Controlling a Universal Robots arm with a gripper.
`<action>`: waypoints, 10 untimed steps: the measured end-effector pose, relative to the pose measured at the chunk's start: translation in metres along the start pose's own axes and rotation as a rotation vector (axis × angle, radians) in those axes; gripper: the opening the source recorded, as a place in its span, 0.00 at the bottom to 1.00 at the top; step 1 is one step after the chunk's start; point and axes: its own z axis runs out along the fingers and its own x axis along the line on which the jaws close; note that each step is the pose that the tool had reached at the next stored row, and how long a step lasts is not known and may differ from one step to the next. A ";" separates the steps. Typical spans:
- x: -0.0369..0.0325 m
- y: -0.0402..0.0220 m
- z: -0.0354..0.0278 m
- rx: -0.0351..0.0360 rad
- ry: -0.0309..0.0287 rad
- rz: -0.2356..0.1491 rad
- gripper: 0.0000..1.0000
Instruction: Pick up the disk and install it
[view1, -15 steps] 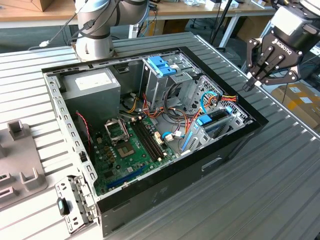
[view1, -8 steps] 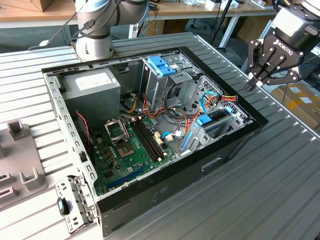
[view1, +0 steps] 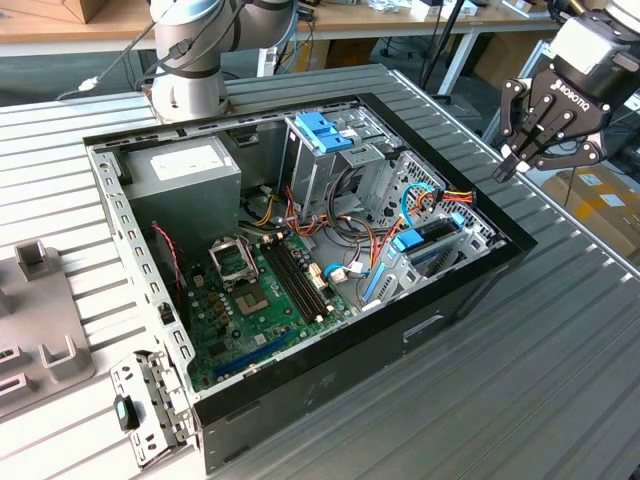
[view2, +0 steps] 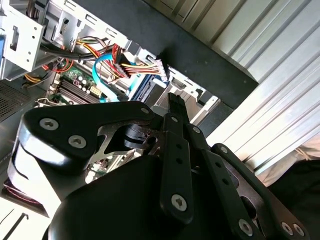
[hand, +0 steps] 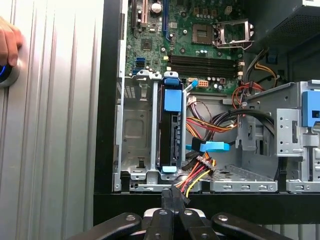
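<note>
The arm (view1: 195, 40) is silver-grey with rounded joints and a grey cap, rising from a round base. Its gripper (view1: 545, 150) is matte black with linked finger bars, silver screw heads and white lettering under a pale, possibly white, wrist block.

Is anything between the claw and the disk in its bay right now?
Yes, the black rim of the case. The claw hangs outside the case wall, above the ribbed table, and the disk sits edge-up in the drive cage with its top exposed. The power cable bundle lies close beside it.
</note>
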 end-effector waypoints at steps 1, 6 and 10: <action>0.0000 -0.0009 0.0000 0.0000 0.0001 0.000 0.11; 0.0003 -0.0071 0.0003 0.0000 0.0001 0.000 0.11; 0.0003 -0.0074 0.0003 0.0000 0.0002 0.000 0.11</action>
